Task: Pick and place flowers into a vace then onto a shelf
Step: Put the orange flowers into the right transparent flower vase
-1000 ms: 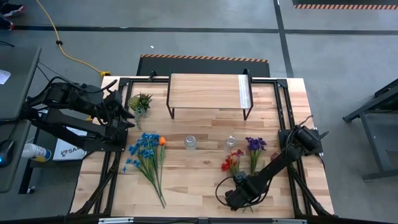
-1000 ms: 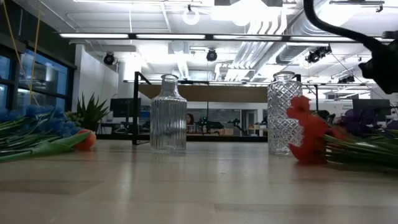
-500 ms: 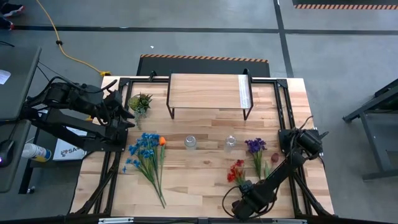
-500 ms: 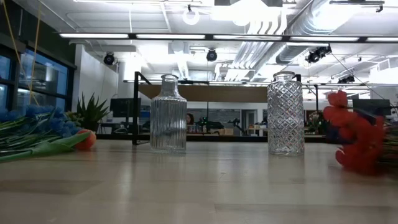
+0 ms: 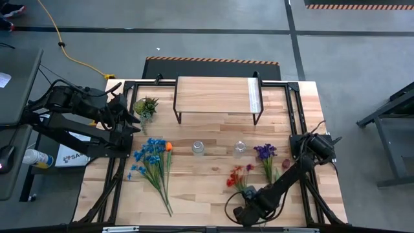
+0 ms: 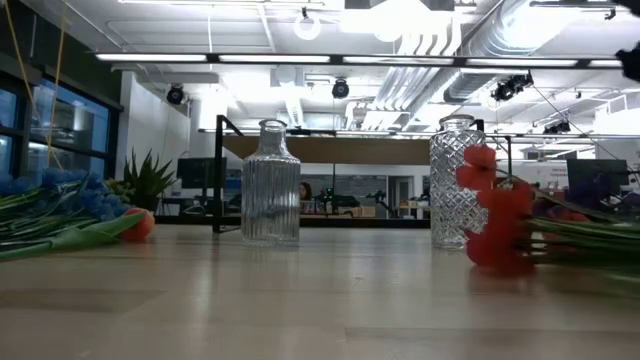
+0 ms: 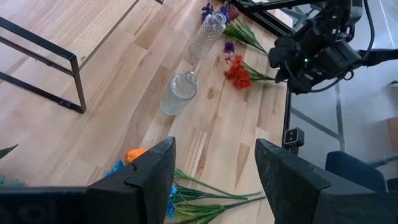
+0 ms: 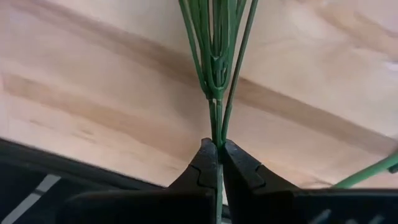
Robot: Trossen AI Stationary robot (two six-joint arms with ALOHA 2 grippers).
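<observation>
- At the near edge of the table, on the right, the right gripper (image 5: 244, 211) pinches the green stems of the red flowers (image 5: 237, 176), its fingers pressed tight together on them just below where the stalks fork.
- Half a second ago the red blooms lay farther right, close to the purple flowers (image 5: 265, 152); now they have swung left toward the table's middle, and in the low view they rise in front of the cut-glass vase (image 6: 457, 180) with the stems slanting up.
- That swing suggests the bunch is off the wood and being aimed at a vase, but no stem is in either one yet, so the task is at an early stage.
- Beside it the ribbed vase (image 6: 270, 183) stands upright and empty; both vases sit between the flowers and the shelf (image 5: 217, 95).
- Farther left the blue flowers (image 5: 149, 156) with their orange bloom lie flat, untouched, with a small potted plant (image 5: 146, 106) beyond them.
- The left gripper (image 7: 214, 180) waits with fingers spread at the table's left side.
- Narrow vase necks and floppy stems look like the main obstacle.
</observation>
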